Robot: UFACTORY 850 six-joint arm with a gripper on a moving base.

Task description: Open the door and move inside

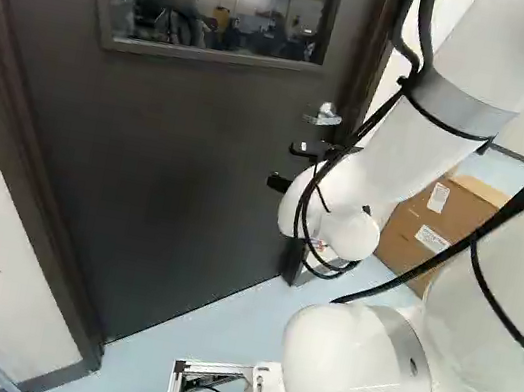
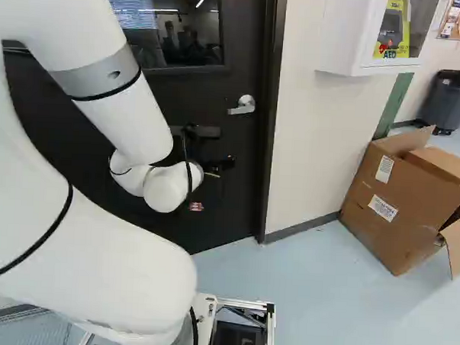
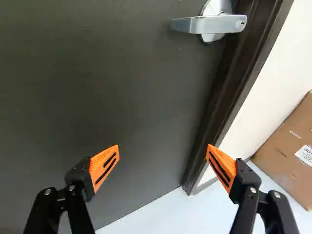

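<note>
One door (image 3: 117, 92), shut; one handle (image 3: 210, 24) by its edge, untouched; my fingers (image 3: 101, 165), spread. Opening and going through both remained.

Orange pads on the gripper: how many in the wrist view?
2: one pad seen against the door, the other pad where the door frame meets the wall.

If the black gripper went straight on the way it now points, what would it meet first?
Most likely the dark door, which shows ahead between the open fingers of the gripper; the lever handle seems to lie off that line. The distance is hard to judge.
</note>
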